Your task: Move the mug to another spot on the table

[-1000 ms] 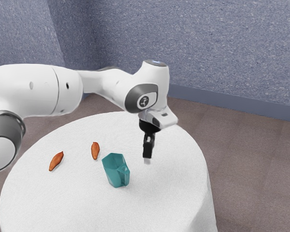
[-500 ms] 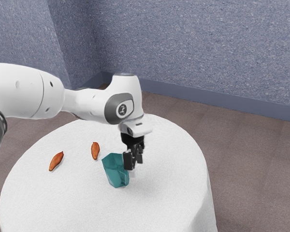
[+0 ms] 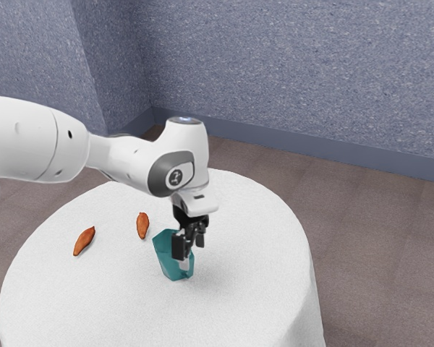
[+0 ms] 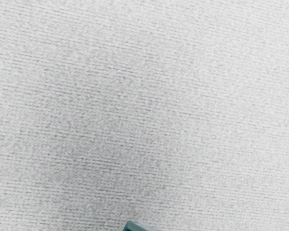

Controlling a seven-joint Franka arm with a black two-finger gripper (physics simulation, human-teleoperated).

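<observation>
A teal mug stands upright near the middle of the round white table. My black gripper points straight down at the side of the mug toward the exterior view's right. Its fingers stand open, one finger over the mug's rim and the other just outside the wall. In the wrist view a small teal corner of the mug sits just under my hand, against the white cloth.
Two orange pieces lie on the cloth toward the exterior view's left of the mug: one close to it, the other farther out. The table edge curves round at the right and front.
My hand has travelled toward the exterior view's left and down, from beside the mug to onto its rim. The mug and the orange pieces have stayed put.
</observation>
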